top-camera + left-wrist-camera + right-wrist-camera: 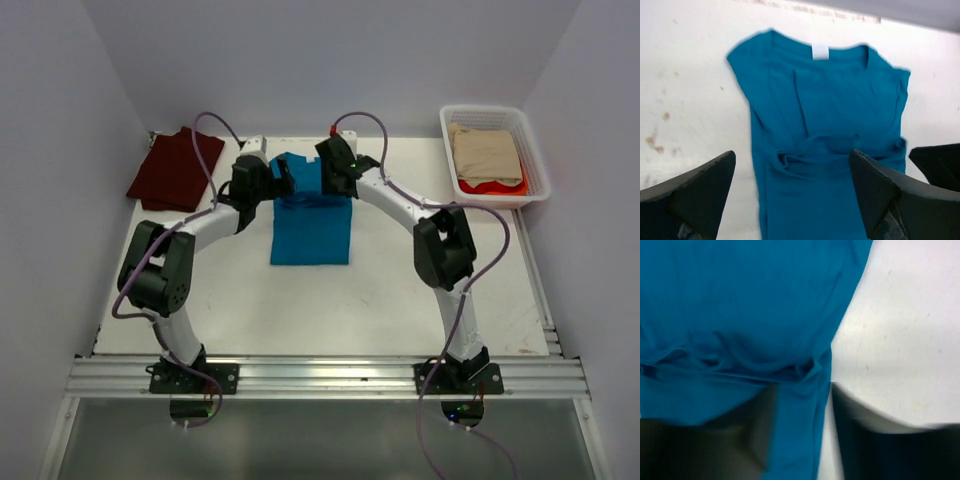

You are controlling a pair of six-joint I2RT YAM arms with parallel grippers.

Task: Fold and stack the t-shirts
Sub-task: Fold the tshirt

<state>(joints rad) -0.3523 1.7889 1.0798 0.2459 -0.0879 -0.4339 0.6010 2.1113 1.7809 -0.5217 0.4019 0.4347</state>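
While the left claw (792, 155) and right claw (802, 390) are held apart above the bright teal-blue cloth t-shirt (310, 235), its rumpled fold should be smoothed.

This is a robotics lab test cell, not a home. A bare, scuffed white table (400, 290) is boxed in by plain white walls (330, 60) on the left, right and far sides. A slotted aluminium rail (330, 378) runs along its near edge, with the left arm (160, 270) and right arm (445, 250) bolted to it and purple cables (360, 114) looping loose. A white plastic basket (500, 200) of folded cloth stands at the far right corner.
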